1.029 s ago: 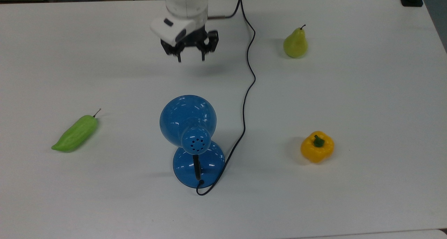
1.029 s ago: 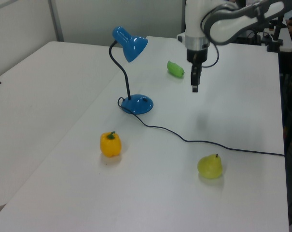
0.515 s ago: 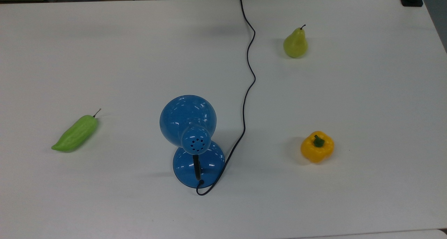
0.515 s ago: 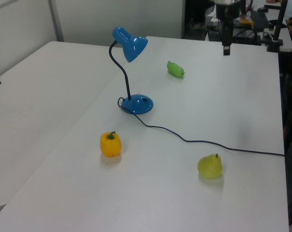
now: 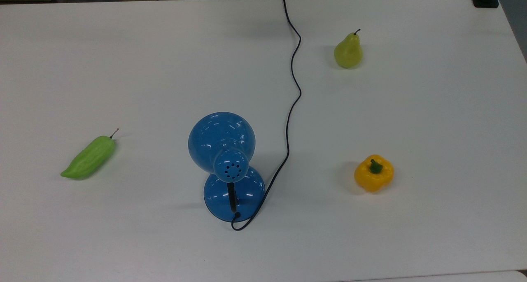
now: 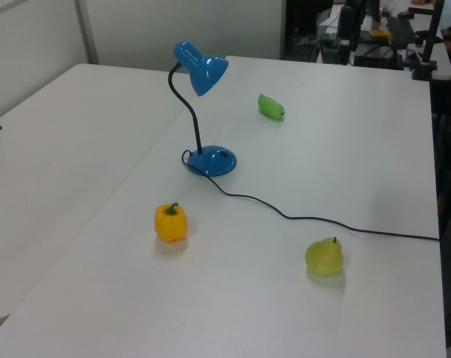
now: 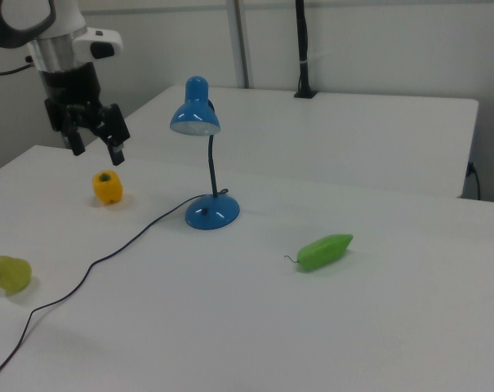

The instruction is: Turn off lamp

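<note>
The blue lamp stands upright mid-table, its dome shade [image 5: 221, 140] over the round base [image 5: 234, 195]. It also appears in the left view [image 6: 201, 67] and in the right view [image 7: 195, 114]. A small dark button [image 7: 206, 211] sits on the base. The black cord [image 5: 293, 88] runs from the base to the table's far edge. My gripper [image 7: 98, 153] hangs open and empty high above the table at the right view's left, well away from the lamp.
A green pepper [image 5: 88, 157] lies at the top view's left, and a yellow bell pepper [image 5: 374, 173] sits at the top view's right. A green pear [image 5: 348, 51] stands beyond the cord. The white table [image 5: 432, 109] has wide bare stretches around the lamp.
The gripper, which hung over the table beyond the lamp a second ago, has pulled back and up, out of the top view. The lamp and fruits have not moved.
</note>
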Robot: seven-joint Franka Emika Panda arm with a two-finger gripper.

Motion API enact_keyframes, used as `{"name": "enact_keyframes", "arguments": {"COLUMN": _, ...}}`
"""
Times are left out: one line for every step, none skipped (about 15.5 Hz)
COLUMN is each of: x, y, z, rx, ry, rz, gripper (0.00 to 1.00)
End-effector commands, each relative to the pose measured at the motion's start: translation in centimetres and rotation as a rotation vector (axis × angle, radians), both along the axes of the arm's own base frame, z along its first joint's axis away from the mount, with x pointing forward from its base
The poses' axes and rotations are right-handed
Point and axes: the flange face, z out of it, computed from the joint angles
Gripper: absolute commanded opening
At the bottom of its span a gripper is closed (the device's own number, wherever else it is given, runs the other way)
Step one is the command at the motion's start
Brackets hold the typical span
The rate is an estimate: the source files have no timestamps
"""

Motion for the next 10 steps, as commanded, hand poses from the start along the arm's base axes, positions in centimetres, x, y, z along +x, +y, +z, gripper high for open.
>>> {"name": "enact_keyframes", "arguments": {"x": 3.2, "y": -1.1, "z": -0.7, "rx": 0.016, "ry": -0.094, "rz": 0.075, "gripper": 1.00}}
{"name": "enact_keyframes", "arguments": {"x": 3.8, "y": -1.2, "z": -1.1, "rx": 0.012, "ry": -0.110, "rz": 0.110, "gripper": 1.00}}
{"name": "enact_keyframes", "arguments": {"x": 4.1, "y": -1.2, "z": -1.3, "rx": 0.012, "ry": -0.114, "rz": 0.120, "gripper": 1.00}}
{"name": "enact_keyframes", "arguments": {"x": 4.1, "y": -1.2, "z": -1.5, "rx": 0.012, "ry": -0.111, "rz": 0.119, "gripper": 1.00}}
{"name": "enact_keyframes", "arguments": {"x": 4.1, "y": -1.3, "z": -1.7, "rx": 0.015, "ry": -0.107, "rz": 0.121, "gripper": 1.00}}
{"name": "enact_keyframes", "arguments": {"x": 4.2, "y": -1.3, "z": -1.7, "rx": 0.021, "ry": -0.104, "rz": 0.113, "gripper": 1.00}}
{"name": "enact_keyframes", "arguments": {"x": 4.1, "y": -1.3, "z": -1.8, "rx": 0.025, "ry": -0.099, "rz": 0.112, "gripper": 1.00}}
{"name": "enact_keyframes", "arguments": {"x": 4.0, "y": -1.0, "z": -1.8, "rx": 0.025, "ry": -0.098, "rz": 0.113, "gripper": 1.00}}
{"name": "enact_keyframes", "arguments": {"x": 4.0, "y": -0.9, "z": -1.8, "rx": 0.027, "ry": -0.096, "rz": 0.113, "gripper": 1.00}}
{"name": "enact_keyframes", "arguments": {"x": 4.1, "y": -0.9, "z": -1.9, "rx": 0.027, "ry": -0.096, "rz": 0.113, "gripper": 1.00}}
